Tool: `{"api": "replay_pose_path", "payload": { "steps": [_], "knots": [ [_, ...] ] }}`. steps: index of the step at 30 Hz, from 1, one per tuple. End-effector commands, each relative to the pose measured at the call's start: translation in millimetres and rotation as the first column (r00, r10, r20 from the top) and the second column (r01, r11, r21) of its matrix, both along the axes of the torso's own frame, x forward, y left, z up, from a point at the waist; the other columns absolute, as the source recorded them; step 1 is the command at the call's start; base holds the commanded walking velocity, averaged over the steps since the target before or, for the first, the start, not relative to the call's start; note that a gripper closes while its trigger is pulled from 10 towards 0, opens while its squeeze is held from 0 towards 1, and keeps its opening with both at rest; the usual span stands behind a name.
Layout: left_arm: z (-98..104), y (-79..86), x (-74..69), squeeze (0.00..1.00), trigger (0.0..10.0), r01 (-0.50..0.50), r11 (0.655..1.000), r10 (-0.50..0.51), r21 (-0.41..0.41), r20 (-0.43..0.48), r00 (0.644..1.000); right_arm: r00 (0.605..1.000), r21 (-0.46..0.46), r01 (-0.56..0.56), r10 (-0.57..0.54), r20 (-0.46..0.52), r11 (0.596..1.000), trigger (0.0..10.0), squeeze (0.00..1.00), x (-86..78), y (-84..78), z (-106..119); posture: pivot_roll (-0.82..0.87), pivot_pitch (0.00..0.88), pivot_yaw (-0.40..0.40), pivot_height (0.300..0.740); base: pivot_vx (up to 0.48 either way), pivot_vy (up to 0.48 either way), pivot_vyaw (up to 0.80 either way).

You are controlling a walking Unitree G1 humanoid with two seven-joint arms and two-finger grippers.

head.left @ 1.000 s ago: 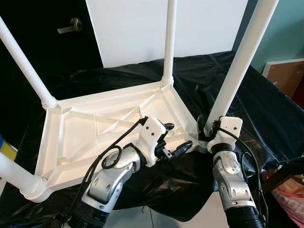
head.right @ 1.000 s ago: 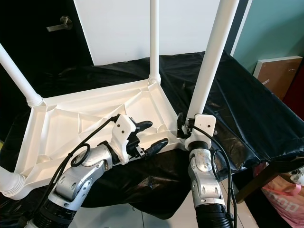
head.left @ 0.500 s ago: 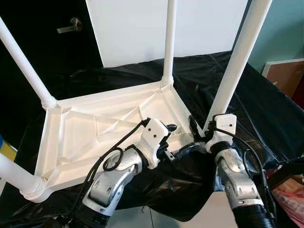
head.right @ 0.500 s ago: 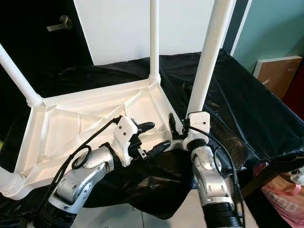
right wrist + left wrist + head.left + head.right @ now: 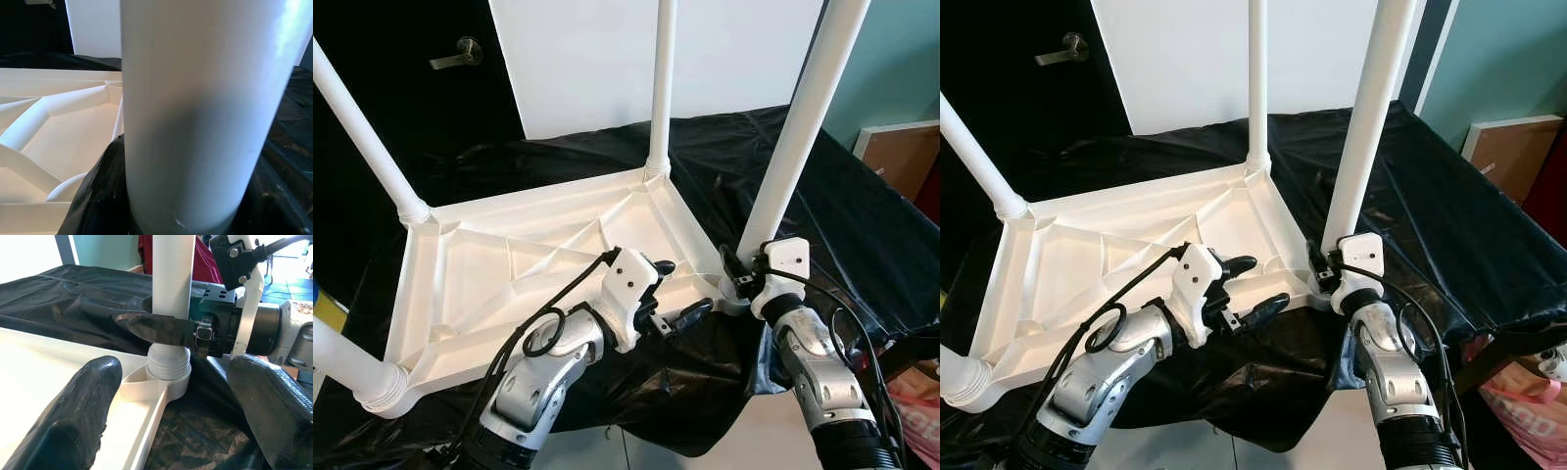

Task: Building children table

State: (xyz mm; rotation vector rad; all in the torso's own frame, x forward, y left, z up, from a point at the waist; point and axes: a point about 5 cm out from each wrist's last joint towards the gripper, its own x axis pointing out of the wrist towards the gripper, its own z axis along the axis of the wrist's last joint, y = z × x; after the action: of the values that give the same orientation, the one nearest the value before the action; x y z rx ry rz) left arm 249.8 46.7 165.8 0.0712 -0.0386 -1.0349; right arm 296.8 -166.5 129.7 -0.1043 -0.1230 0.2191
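— Table leg [image 5: 1363,137], the near right one: what are the fingers doing to it?

— The right gripper [image 5: 740,277] has its black fingers [image 5: 161,329] clamped around the leg just above its threaded collar, where it enters the corner socket of the upturned tabletop [image 5: 499,284]. In the right wrist view the white tube sits tight between the dark pads.

— Has anything shifted?

— Yes. Against the leg, the right wrist has rolled: a moment ago its white housing sat square under the leg, now it lies swung out to the side of the leg away from the tabletop's middle, the forearm slanting off. The leg itself stands a touch straighter. I read that as a turn of the leg in its socket, screwing it home.

— And the other arm?

— The left gripper [image 5: 671,291] hovers over the tabletop's near rim just beside that leg, fingers spread wide, holding nothing, much as before.

— Where does it all stand?

— Tabletop lies upside down on the black-draped surface [image 5: 862,225]; the three other legs around that one are seated in their corners and pointing up. This looks like the last one.
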Motion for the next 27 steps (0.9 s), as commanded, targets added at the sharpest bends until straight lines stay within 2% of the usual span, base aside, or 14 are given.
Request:
{"api": "replay_pose_path", "payload": {
  "steps": [1,6,7,8,10,11,14,16,18,19,21,22,23,27],
  "knots": [
    [0.5,0.3,0.0,0.0,10.0,0.019,1.0,-0.019,0.007,-0.004,1.0,0.999,-0.021,-0.019,0.019,-0.037,1.0,0.0,0.0,0.7,-0.6,-7.1,-0.15,0.0,0.009,0.74,0.0,0.0,0.0],
    [3.8,0.3,4.1,0.0,10.0,0.011,1.0,-0.011,0.009,0.013,1.0,0.998,-0.018,0.03,-0.031,-0.051,0.999,0.0,0.0,3.9,-4.6,-7.7,-0.14,0.0,0.005,0.74,0.0,0.0,0.0],
    [4.6,0.4,5.3,0.0,10.0,0.007,1.0,-0.007,0.007,0.016,1.0,0.996,-0.01,0.076,-0.076,-0.049,0.997,5.0,0.0,5.5,-5.7,-7.2,-0.15,0.0,0.008,0.74,0.0,0.0,0.0],
    [5.0,0.6,6.0,0.0,10.0,0.004,1.0,-0.004,0.007,0.018,1.0,0.992,0.001,0.113,-0.113,-0.048,0.994,7.5,0.0,6.7,-6.4,-6.7,-0.15,0.0,0.009,0.74,0.0,0.0,0.0],
    [5.0,0.6,6.0,0.0,10.0,0.004,1.0,-0.004,0.007,0.018,1.0,0.992,0.001,0.113,-0.113,-0.048,0.994,7.5,0.0,6.7,-6.4,-6.7,-0.15,0.0,0.009,0.74,0.0,0.0,0.0],
    [5.2,0.5,5.9,0.0,10.0,0.003,1.0,-0.004,0.006,0.018,1.0,0.983,0.025,0.178,-0.177,-0.044,0.984,10.0,0.0,7.7,-5.7,-5.5,-0.15,0.0,0.007,0.74,0.0,0.0,0.0],
    [3.8,-0.2,3.9,0.0,10.0,0.006,1.0,-0.006,0.004,0.012,1.0,0.923,0.091,0.384,-0.382,-0.04,0.919,10.0,0.0,6.2,0.5,-4.3,-0.15,0.0,0.006,0.74,0.0,0.0,0.0],
    [3.8,-0.2,3.9,0.0,10.0,0.006,1.0,-0.006,0.004,0.012,1.0,0.923,0.091,0.384,-0.382,-0.04,0.919,10.0,0.0,6.2,0.5,-4.3,-0.15,0.0,0.006,0.74,0.0,0.0,0.0],
    [3.6,-0.7,3.5,0.0,10.0,0.006,1.0,-0.006,0.002,0.01,1.0,0.896,0.132,0.445,-0.441,-0.059,0.886,10.0,0.0,5.2,7.9,-6.0,-0.16,0.0,0.005,0.74,0.0,0.0,0.0],
    [3.6,-0.7,3.5,0.0,10.0,0.006,1.0,-0.006,0.002,0.01,1.0,0.896,0.132,0.445,-0.441,-0.059,0.886,10.0,0.0,5.2,7.9,-6.0,-0.16,0.0,0.005,0.74,0.0,0.0,0.0],
    [4.0,-1.0,4.1,0.0,10.0,0.005,1.0,-0.005,-0.002,0.009,1.0,0.909,0.15,0.416,-0.41,-0.067,0.897,10.0,0.0,7.1,21.4,-5.2,-0.15,0.0,0.003,0.74,0.0,0.0,0.0],
    [4.0,-1.0,4.1,0.0,10.0,0.005,1.0,-0.005,-0.002,0.009,1.0,0.909,0.15,0.416,-0.41,-0.067,0.897,10.0,0.0,7.1,21.4,-5.2,-0.15,0.0,0.003,0.74,0.0,0.0,0.0],
    [4.6,-1.1,5.2,0.0,10.0,0.001,1.0,-0.001,-0.003,0.012,1.0,0.934,0.147,0.358,-0.354,-0.054,0.922,10.0,0.0,9.1,28.2,-2.8,-0.15,0.0,0.0,0.74,0.0,0.0,0.0],
    [5.0,-0.7,5.9,0.0,10.0,-0.003,1.0,0.003,-0.004,0.013,1.0,0.939,0.138,0.345,-0.341,-0.048,0.928,10.0,0.0,9.5,28.5,-2.6,-0.15,0.0,-0.001,0.74,0.0,0.0,0.0]
  ]
}}
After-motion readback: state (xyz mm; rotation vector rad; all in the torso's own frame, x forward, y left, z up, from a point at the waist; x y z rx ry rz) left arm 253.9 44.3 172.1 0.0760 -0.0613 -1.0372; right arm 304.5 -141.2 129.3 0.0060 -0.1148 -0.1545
